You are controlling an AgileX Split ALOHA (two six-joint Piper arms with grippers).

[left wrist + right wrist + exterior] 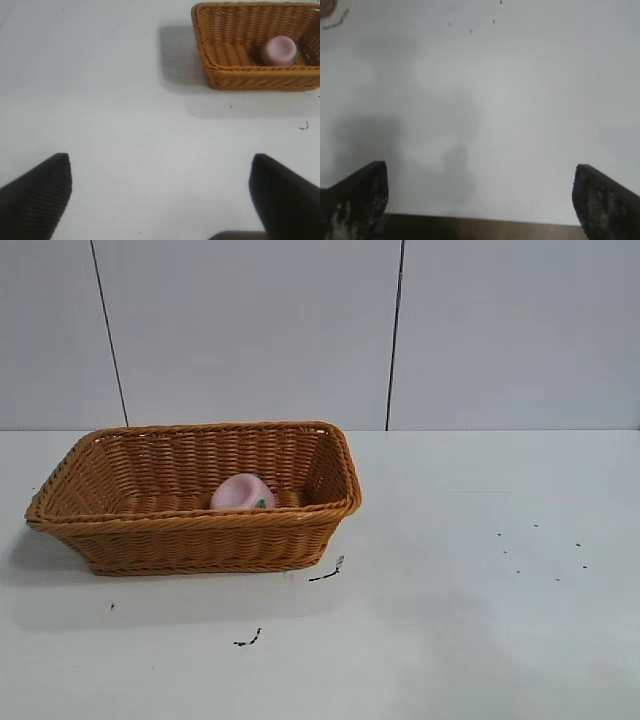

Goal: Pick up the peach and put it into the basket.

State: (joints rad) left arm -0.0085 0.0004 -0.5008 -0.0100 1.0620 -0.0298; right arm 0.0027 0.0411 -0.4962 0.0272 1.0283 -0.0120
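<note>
The pale-pink peach [243, 492] with a small green leaf mark lies inside the orange-brown wicker basket [120, 537], near its right end, on the left half of the table. The left wrist view also shows the peach [278, 50] in the basket [220, 75], far from my left gripper [161, 172], which is open and empty over bare table. My right gripper [480, 177] is open and empty over bare white table. Neither gripper shows in the exterior view.
The white table [480, 600] carries small dark specks and scraps near the basket [327, 573] and at the right [545, 550]. A grey panelled wall stands behind. A table edge shows under the right gripper [480, 227].
</note>
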